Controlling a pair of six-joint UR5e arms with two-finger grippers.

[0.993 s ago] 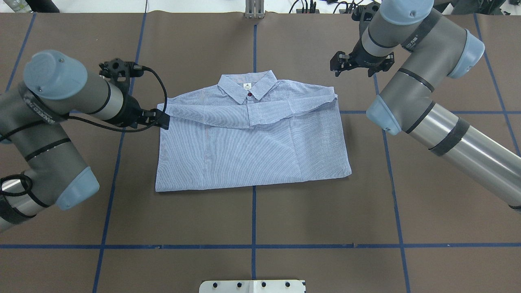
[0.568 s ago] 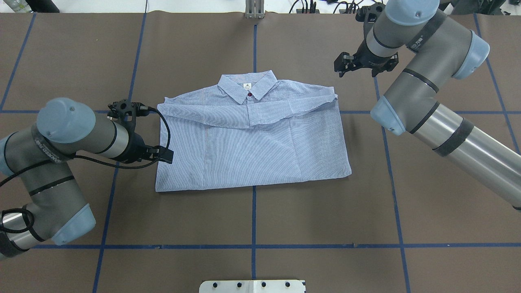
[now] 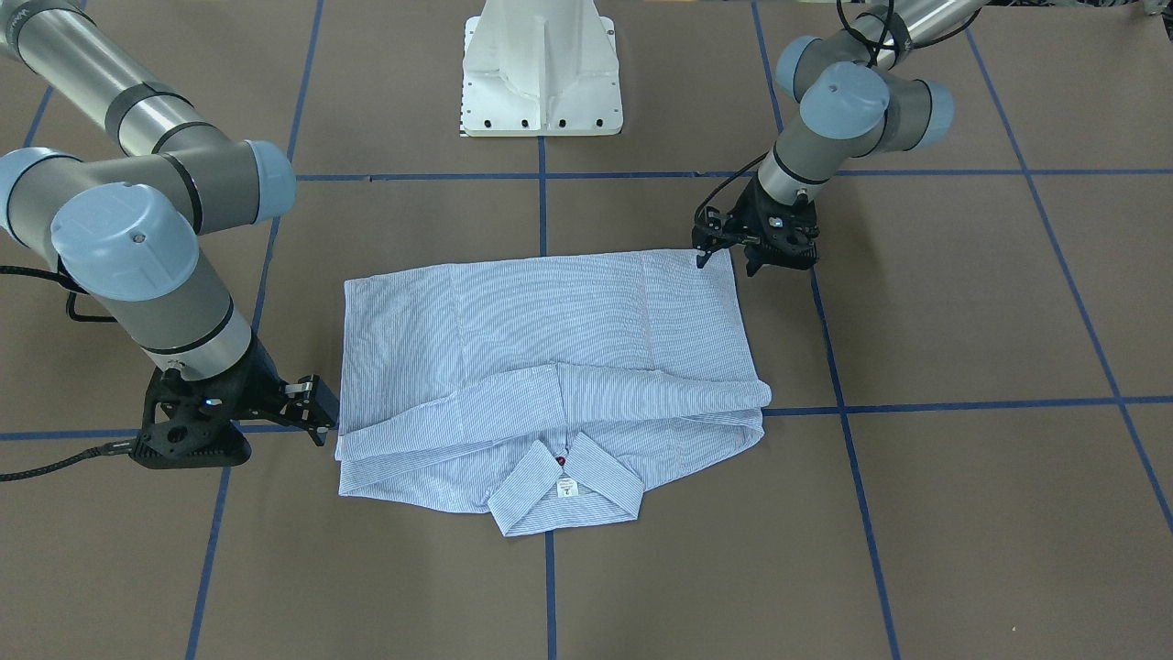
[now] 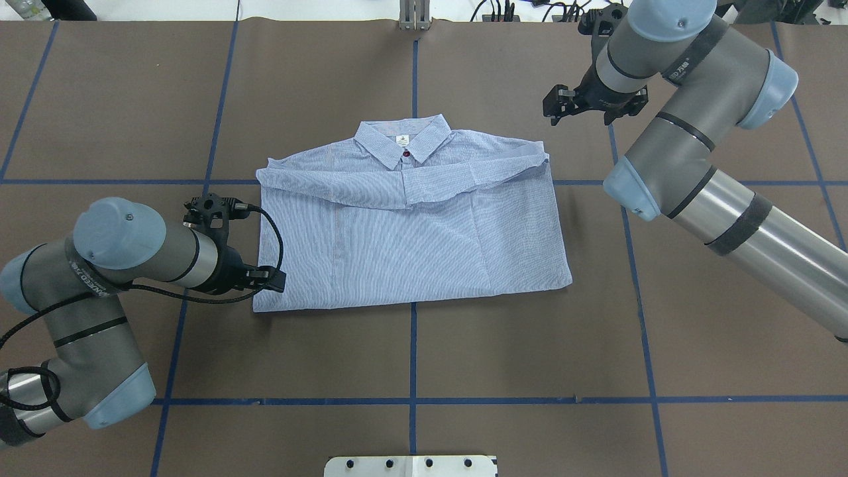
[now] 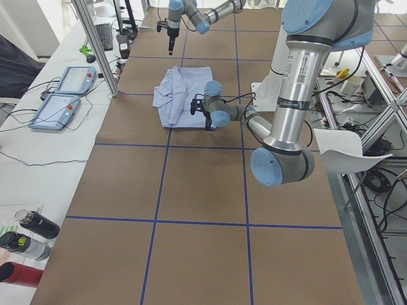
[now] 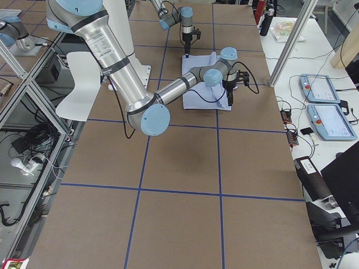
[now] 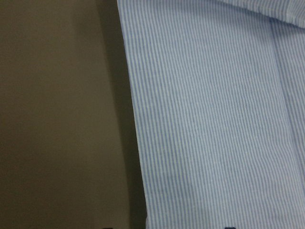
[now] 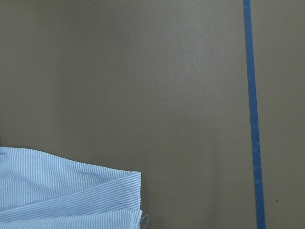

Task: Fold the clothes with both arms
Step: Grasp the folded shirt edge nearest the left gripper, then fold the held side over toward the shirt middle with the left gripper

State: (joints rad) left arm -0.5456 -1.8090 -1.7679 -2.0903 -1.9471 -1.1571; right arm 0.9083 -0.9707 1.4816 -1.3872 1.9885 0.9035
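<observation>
The clothes are one light blue striped shirt (image 4: 411,232), lying flat and folded into a rectangle at the table's middle. Its sleeves are crossed under the collar (image 4: 403,142) on the far side. My left gripper (image 4: 273,279) is open and low at the shirt's near left corner (image 3: 726,261). The left wrist view shows the shirt's side edge (image 7: 214,119) running between fingertips that barely show. My right gripper (image 4: 578,111) stands open above bare table, just past the far right shoulder corner (image 3: 316,410). That corner (image 8: 57,191) shows in the right wrist view.
Blue tape lines (image 4: 412,401) grid the brown table. The white pedestal base (image 3: 541,73) stands at the robot's side. A white bench with two control tablets (image 5: 63,95) and bottles (image 5: 28,232) runs along the far side.
My left arm has swung down the shirt's left edge, from the sleeve fold to the near left corner. The right gripper has shifted only slightly. The shirt has not moved.
</observation>
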